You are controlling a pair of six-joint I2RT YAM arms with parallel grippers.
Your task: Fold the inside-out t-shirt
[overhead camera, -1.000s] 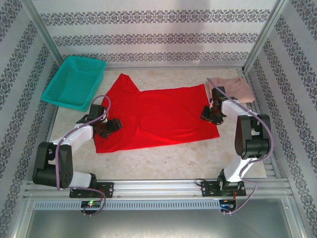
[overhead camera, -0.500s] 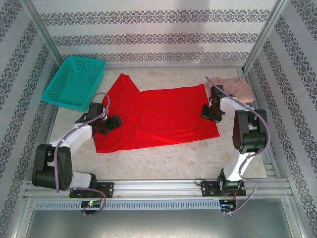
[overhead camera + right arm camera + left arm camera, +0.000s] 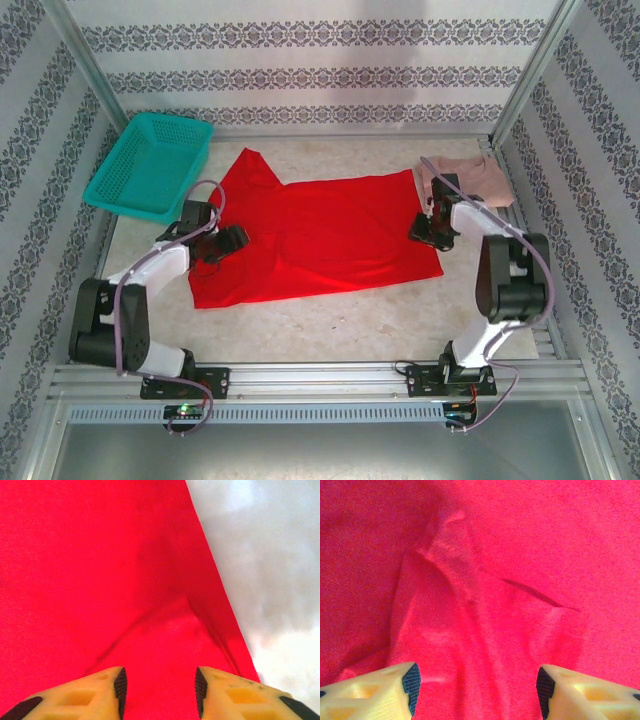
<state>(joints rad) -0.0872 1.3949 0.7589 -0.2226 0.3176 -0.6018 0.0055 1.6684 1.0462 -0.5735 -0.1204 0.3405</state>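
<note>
The inside-out t-shirt (image 3: 320, 235) lies spread across the middle of the table, bright red and mostly flat. My left gripper (image 3: 232, 240) is low over its left part. In the left wrist view its jaws (image 3: 476, 692) stand wide open above rumpled red cloth (image 3: 520, 555), holding nothing. My right gripper (image 3: 425, 232) sits at the shirt's right edge. The right wrist view shows that gripper (image 3: 160, 692) open, with a low raised fold of red cloth (image 3: 100, 555) between and ahead of the pads, and bare table (image 3: 270, 555) just to the right.
A teal basket (image 3: 150, 165) stands at the back left, partly over the table's edge. A pale pink shirt (image 3: 475, 178) lies at the back right, just behind my right gripper. Patterned walls close the sides and back.
My left gripper has moved a little farther back over the shirt's left part. My right arm shifted slightly at the shirt's right edge. The shirt lies much as before.
</note>
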